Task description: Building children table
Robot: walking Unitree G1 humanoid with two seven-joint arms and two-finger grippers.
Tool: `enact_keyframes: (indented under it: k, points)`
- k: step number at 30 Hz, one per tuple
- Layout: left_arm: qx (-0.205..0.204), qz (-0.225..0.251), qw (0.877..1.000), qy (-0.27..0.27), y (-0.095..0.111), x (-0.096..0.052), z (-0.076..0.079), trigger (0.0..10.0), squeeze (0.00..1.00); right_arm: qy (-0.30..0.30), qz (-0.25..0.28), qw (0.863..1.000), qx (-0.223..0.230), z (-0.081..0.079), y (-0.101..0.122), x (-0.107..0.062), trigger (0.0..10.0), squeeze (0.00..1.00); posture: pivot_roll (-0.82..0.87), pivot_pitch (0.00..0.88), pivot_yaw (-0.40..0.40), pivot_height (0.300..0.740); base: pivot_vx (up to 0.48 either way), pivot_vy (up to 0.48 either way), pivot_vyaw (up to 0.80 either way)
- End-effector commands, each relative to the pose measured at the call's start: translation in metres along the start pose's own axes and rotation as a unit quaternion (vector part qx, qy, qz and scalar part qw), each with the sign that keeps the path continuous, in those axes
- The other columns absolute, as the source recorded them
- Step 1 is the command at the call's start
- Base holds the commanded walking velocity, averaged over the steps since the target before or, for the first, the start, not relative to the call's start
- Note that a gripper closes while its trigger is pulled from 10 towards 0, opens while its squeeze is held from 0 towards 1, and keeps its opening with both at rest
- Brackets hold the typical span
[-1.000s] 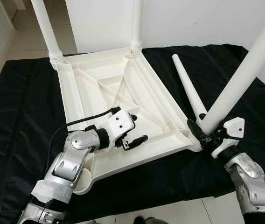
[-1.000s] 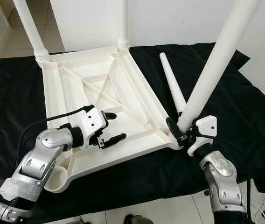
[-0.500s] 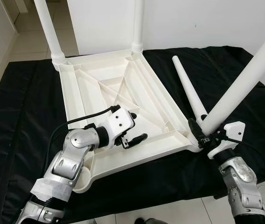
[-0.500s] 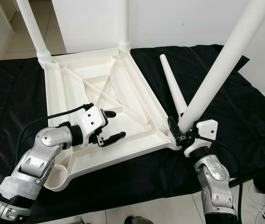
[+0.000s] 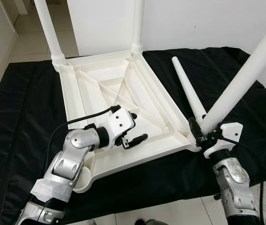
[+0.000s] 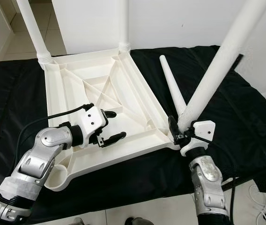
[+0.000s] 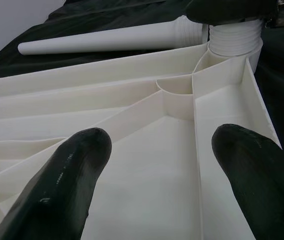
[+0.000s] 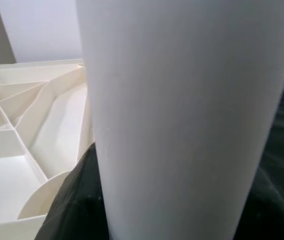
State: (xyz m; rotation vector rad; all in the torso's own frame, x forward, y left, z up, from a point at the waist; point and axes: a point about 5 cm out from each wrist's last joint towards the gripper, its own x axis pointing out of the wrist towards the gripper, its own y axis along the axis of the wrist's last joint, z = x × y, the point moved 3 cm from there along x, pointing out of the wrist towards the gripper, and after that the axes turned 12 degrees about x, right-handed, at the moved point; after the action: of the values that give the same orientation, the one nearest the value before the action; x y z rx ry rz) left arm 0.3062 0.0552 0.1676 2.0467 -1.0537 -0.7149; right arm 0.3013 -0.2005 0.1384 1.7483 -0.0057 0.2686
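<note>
Third leg going into the lower-right corner socket.
Your right gripper (image 5: 199,133) fingers clamp the stiff, light, slippery leg (image 5: 240,79) near its base; left gripper (image 5: 134,129) fingers gape, empty, over the table underside (image 5: 100,79).

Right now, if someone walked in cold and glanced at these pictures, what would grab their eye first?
Probably the upside-down white tabletop on the black cloth, two legs already standing in its far corners. Next, the right gripper shut on a long white leg, holding it tilted at the near right corner. A spare leg lies beside it, and the left gripper hovers open over the ribbed underside.
</note>
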Motion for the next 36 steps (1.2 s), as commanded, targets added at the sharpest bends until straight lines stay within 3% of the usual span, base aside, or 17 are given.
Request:
enact_keyframes:
  k: [1,13,14,20,26,36]
  points:
    - [0.003,-0.008,0.999,0.039,-0.001,-0.001,-0.008,10.0,0.00,-0.037,-0.067,0.997,0.003,0.001,-0.032,-0.005,10.0,0.00,-0.04,0.082,0.008,0.740,0.000,0.000,0.00]
    - [0.005,-0.008,0.999,0.040,0.000,-0.001,-0.009,10.0,0.00,-0.089,-0.047,0.995,0.027,-0.024,-0.035,0.004,10.0,0.00,-0.03,0.081,0.007,0.740,0.000,0.000,0.00]
    - [0.006,-0.008,0.999,0.039,0.000,-0.001,-0.009,10.0,0.00,-0.121,-0.040,0.991,0.033,-0.027,-0.035,0.008,10.0,0.00,-0.03,0.081,0.008,0.740,0.000,0.000,0.00]
    - [0.006,-0.006,0.999,0.039,0.000,-0.001,-0.010,10.0,0.00,-0.169,-0.031,0.984,0.039,-0.022,-0.035,0.008,10.0,0.00,-0.04,0.081,0.008,0.740,0.000,0.000,0.00]
    - [0.006,-0.004,0.999,0.038,0.001,0.001,-0.010,10.0,0.00,-0.245,-0.013,0.969,0.039,-0.016,-0.032,0.011,10.0,0.00,-0.04,0.080,0.010,0.740,0.000,0.000,0.00]
    - [0.005,-0.003,0.999,0.039,0.002,0.001,-0.009,10.0,0.00,-0.237,-0.009,0.971,0.028,-0.022,-0.030,0.015,10.0,0.00,-0.03,0.080,0.003,0.740,0.000,0.000,0.00]
